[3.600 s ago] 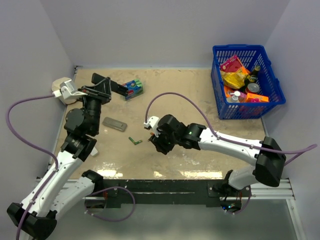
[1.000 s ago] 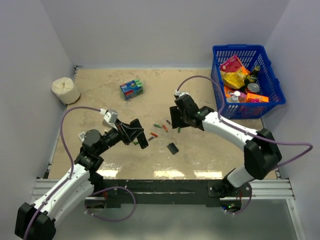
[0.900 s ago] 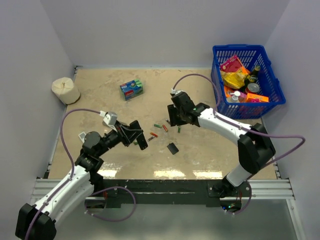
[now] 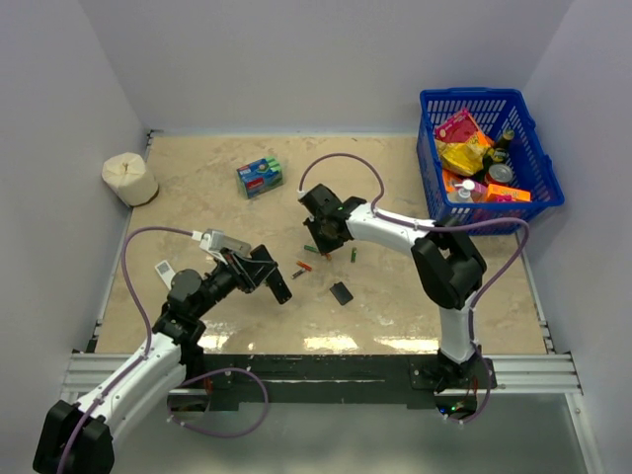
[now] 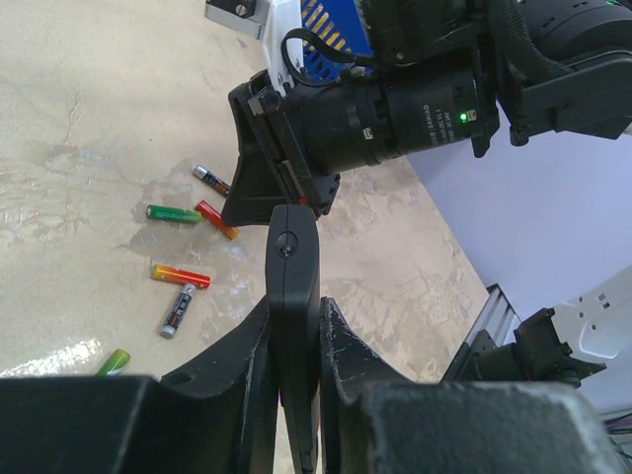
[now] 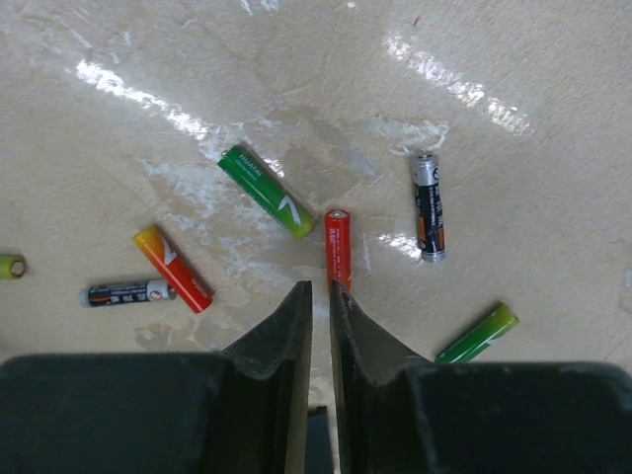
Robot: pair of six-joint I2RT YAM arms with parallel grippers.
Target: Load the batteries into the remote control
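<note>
My left gripper is shut on the slim black remote control, held edge-up above the table; from above the remote pokes out toward the batteries. Several batteries lie loose on the table: a red one, a green one, an orange-red one and a black-and-silver one. My right gripper hangs low over them, jaws almost together with nothing between. The red battery's near end lies just past the right fingertip. The overhead view shows that gripper by the battery cluster.
A small black back cover lies on the table near the batteries. A blue-green packet sits further back, a paper roll at the far left, a white remote by the left arm. A full blue basket stands back right.
My right gripper has moved down and forward over the scattered batteries and its jaws have closed from partly open to nearly together. The left gripper still holds the remote, now much lower and turned.
</note>
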